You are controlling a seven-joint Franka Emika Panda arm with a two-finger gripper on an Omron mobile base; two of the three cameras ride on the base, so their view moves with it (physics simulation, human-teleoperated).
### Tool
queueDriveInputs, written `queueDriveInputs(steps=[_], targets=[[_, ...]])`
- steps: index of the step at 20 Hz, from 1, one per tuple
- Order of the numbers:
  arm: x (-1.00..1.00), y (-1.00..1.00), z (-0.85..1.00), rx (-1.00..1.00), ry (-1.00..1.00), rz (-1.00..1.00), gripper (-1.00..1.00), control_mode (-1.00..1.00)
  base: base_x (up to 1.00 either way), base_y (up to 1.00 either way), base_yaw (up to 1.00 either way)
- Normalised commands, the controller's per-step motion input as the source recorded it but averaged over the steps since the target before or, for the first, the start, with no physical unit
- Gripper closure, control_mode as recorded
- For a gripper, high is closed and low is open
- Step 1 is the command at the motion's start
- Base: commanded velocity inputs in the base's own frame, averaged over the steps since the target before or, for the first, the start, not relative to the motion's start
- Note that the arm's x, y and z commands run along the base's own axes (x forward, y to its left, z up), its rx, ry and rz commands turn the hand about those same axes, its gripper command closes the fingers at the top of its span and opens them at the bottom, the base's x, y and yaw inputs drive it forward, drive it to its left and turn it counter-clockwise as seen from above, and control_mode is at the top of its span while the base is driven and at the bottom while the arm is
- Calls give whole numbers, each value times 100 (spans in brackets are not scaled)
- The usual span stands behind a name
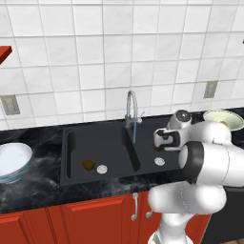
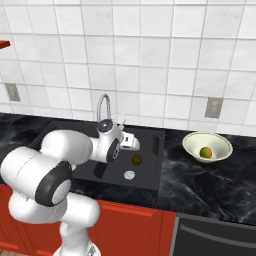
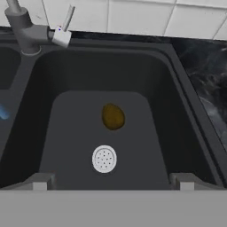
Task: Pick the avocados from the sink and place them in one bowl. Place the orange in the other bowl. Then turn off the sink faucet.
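Observation:
The black double-basin sink (image 1: 71, 157) holds two dark olive avocados. One avocado (image 3: 112, 116) lies in the right basin just behind the white drain (image 3: 104, 158); it shows as well in the right base view (image 2: 136, 159). The other avocado (image 1: 87, 165) rests in the left basin. My gripper (image 3: 113, 182) hovers open above the right basin, its fingertips (image 3: 40, 181) spread wide with nothing between them. The orange (image 2: 205, 152) sits inside the cream bowl (image 2: 220, 142). The pale blue bowl (image 1: 12, 159) stands on the left counter. A blue stream runs from the faucet (image 1: 131, 107).
The faucet's base and side lever (image 3: 66, 22) stand at the back left of the right basin. Black marble counter (image 2: 200, 180) surrounds the sink, with red cabinets (image 1: 71, 219) below. The tiled wall carries outlets (image 2: 213, 107).

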Motion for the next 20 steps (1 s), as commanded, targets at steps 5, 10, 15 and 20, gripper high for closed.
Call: queueDriveInputs(steps=[5, 10, 15, 20], targets=[[38, 1, -15, 0, 6, 9, -100, -100, 0, 0, 0], [33, -1, -14, 0, 2, 10, -100, -100, 0, 0, 0], [30, -5, -16, 0, 1, 9, -100, -100, 0, 0, 0], [25, -17, -17, 0, 0, 3, -100, -100, 0, 0, 0]])
